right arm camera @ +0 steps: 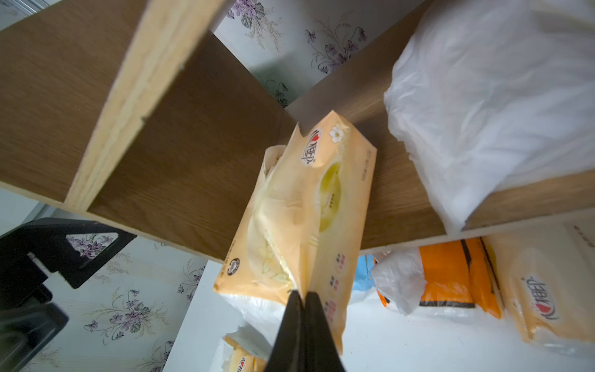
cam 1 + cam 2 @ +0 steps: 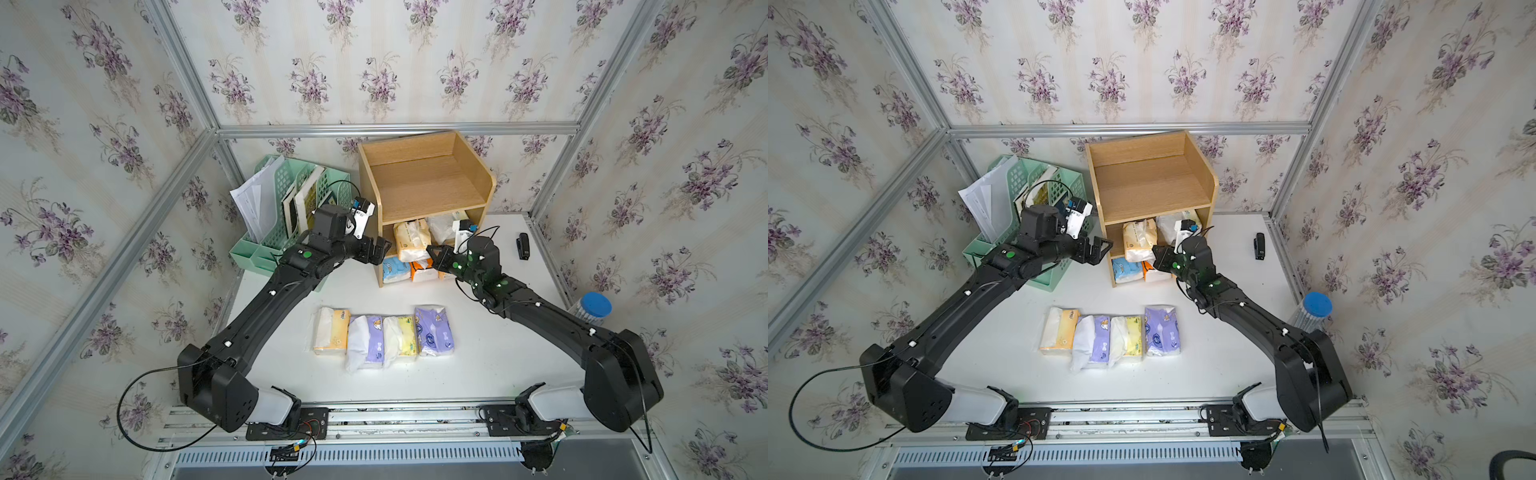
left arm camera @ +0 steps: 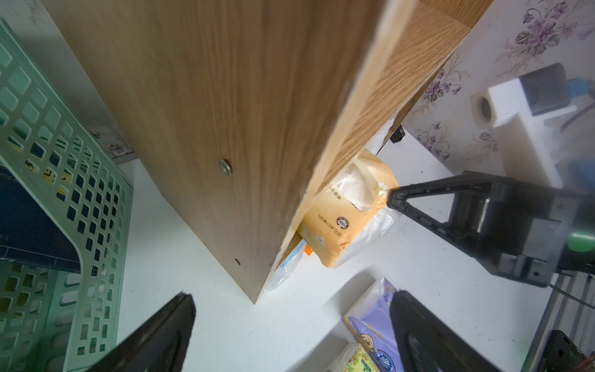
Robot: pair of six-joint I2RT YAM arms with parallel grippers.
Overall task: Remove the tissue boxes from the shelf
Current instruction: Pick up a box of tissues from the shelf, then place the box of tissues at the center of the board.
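Plainly pinched together, the two black fingers of the right gripper [image 1: 302,294] are clamped on the loose front wrapper of a pale yellow plastic-wrapped tissue pack [image 1: 306,206]. The pack lies on the middle tier of the light-brown wooden three-tier shelf [image 2: 428,187], its front end jutting past the tier's edge. The left gripper [image 2: 1100,248] hangs just beside the shelf's side panel with its fingers spread wide and nothing between them.

A crumpled white-wrapped pack [image 1: 483,96] shares that tier; in both top views the right wrist camera covers part of it. On the bottom tier sit a light blue pack [image 2: 392,270] and an orange pack [image 2: 422,272]. A second pale yellow pack [image 1: 541,290] beside them shows clearly only in the right wrist view.

A row of four tissue packs [image 2: 384,338] lies side by side, touching, on the white tabletop [image 2: 478,374]. A mint-green mesh file rack [image 2: 286,183] with papers and books stands beside the shelf. A small black object [image 2: 523,246] is a stapler. Purple-flowered wallpaper [image 2: 374,62] and aluminium frame bars [image 2: 395,129] enclose the cell.
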